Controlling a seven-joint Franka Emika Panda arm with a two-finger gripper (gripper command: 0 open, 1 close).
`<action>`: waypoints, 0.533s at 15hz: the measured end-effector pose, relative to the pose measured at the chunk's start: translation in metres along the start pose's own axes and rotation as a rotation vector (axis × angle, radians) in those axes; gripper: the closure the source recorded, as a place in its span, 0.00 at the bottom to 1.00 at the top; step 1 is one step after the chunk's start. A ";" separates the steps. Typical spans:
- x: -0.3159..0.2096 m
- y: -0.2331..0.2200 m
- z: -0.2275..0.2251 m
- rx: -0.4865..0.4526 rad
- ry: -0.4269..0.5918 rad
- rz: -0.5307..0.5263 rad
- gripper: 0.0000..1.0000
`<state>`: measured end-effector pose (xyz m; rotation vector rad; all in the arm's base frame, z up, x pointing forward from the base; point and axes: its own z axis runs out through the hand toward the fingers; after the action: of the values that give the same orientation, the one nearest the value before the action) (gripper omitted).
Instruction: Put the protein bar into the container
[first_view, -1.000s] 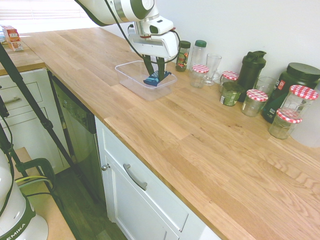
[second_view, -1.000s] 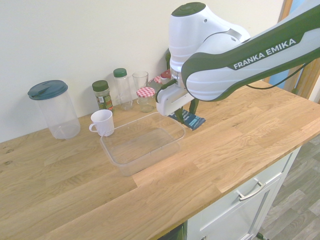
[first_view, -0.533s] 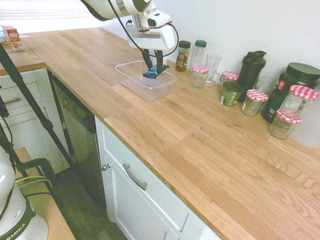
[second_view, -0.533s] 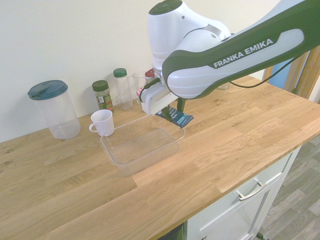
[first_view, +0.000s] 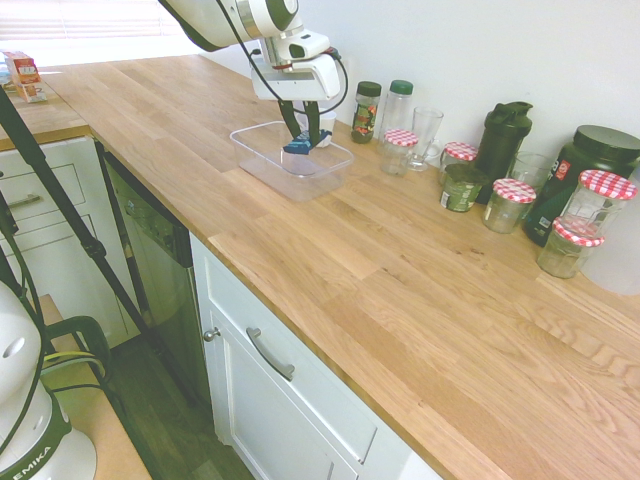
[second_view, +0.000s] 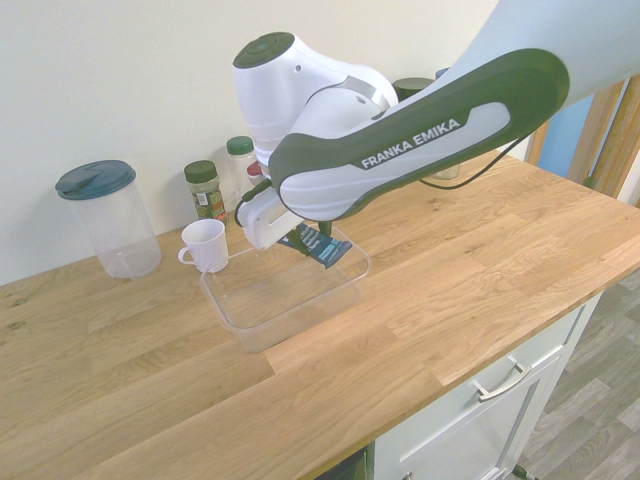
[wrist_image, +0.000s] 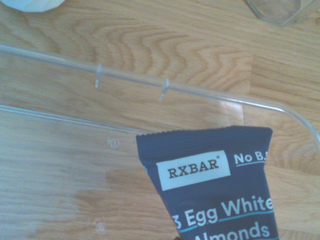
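My gripper (first_view: 303, 125) is shut on the protein bar (first_view: 304, 145), a dark navy packet with a blue edge and pale print. It hangs in the air over the far side of the container (first_view: 262, 160), a clear shallow plastic tub on the wooden counter. From the other side, the protein bar (second_view: 318, 246) sits above the container (second_view: 262, 318) near its back right corner, just under the gripper (second_view: 305, 236). Up close, the protein bar (wrist_image: 212, 185) reads "RXBAR" and overlaps the container (wrist_image: 60, 120) rim and floor.
A white mug (second_view: 206, 244) stands just behind the tub. A clear pitcher with a blue lid (second_view: 107, 217) is further left. Spice jars (first_view: 366, 110), a glass (first_view: 424, 135), red-checked-lid jars (first_view: 513, 203) and dark bottles (first_view: 502, 138) line the wall. The counter edge (first_view: 250, 275) runs along the front.
The arm has carried the protein bar from beside the tub's end to over its interior, moving along the counter towards the mug. The grip has stayed shut.
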<state>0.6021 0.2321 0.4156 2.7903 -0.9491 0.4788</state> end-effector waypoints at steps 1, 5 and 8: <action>0.001 -0.003 0.005 -0.004 -0.002 -0.001 1.00; 0.002 -0.012 0.025 -0.024 -0.006 -0.006 1.00; 0.003 -0.019 0.025 -0.037 -0.007 -0.006 0.00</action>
<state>0.6221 0.2388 0.3926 2.7630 -0.9415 0.4465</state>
